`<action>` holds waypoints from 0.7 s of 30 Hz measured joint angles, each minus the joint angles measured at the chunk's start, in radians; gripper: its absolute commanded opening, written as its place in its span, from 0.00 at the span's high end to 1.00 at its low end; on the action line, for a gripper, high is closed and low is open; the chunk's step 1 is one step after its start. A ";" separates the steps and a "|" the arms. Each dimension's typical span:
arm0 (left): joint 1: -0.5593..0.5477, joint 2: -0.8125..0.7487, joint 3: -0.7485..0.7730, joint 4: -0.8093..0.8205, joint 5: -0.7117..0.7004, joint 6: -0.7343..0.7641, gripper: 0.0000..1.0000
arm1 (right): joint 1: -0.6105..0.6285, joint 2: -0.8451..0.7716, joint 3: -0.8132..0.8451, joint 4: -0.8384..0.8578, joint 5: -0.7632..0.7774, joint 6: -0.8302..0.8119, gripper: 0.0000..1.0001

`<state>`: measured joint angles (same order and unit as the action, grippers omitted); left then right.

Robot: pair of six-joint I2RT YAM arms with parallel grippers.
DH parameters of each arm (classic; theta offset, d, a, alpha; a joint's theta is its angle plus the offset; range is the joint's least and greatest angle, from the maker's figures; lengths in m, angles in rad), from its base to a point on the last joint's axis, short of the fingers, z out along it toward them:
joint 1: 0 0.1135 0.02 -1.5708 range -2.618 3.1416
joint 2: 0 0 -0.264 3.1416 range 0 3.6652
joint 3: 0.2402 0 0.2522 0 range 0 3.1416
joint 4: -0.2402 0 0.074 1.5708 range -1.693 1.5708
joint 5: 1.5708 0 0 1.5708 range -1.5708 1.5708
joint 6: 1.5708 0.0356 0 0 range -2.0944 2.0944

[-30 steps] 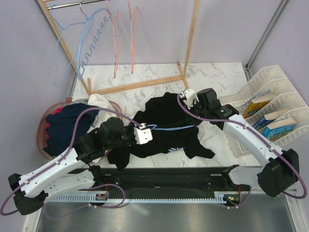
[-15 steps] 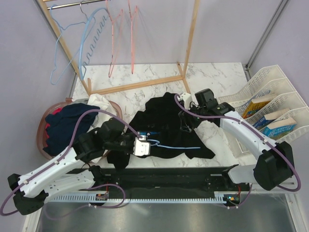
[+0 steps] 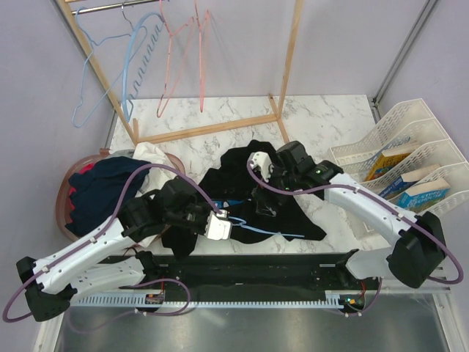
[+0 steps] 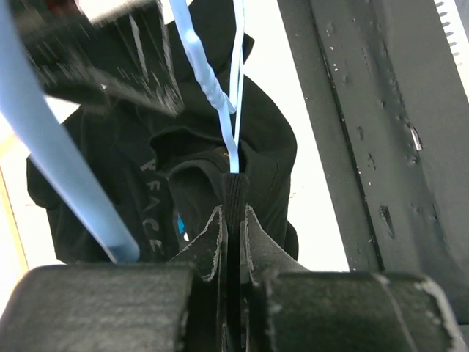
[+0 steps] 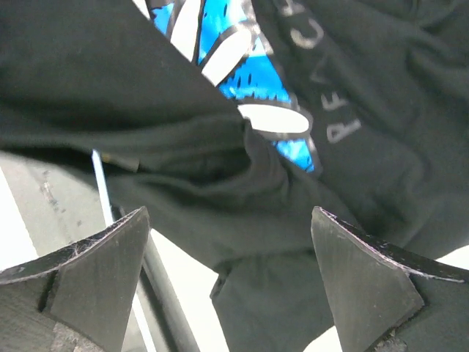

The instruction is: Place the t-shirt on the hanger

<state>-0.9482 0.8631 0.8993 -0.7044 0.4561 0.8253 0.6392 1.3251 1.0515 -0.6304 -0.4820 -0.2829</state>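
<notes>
The right gripper (image 5: 229,227) has just sprung apart, letting go of the hanger. The shirt lies crumpled mid-table (image 3: 330,117), with the hanger (image 3: 265,233) showing along its near edge. The left gripper (image 4: 233,220) stays clamped on the hanger's wire. The right likely needs 1 fresh grip.

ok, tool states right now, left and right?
Left tool: closed on the hanger, with its wire running into the pinch.
Right tool: open, empty, over the t-shirt.
</notes>
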 measured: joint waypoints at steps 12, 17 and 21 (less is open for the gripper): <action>0.000 0.008 0.024 0.001 0.000 0.010 0.98 | 0.126 0.208 0.028 0.097 0.266 0.033 0.10; 0.000 0.008 0.024 0.003 -0.003 0.010 0.98 | 0.137 0.269 0.038 0.126 0.339 0.071 0.38; 0.000 0.008 0.026 0.003 -0.016 0.003 0.98 | 0.137 0.278 0.043 0.141 0.413 0.093 0.89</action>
<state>-0.9482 0.8707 0.9249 -0.7010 0.4397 0.8284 0.7761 1.6035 1.0950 -0.4892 -0.0689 -0.1898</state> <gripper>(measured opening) 0.056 0.427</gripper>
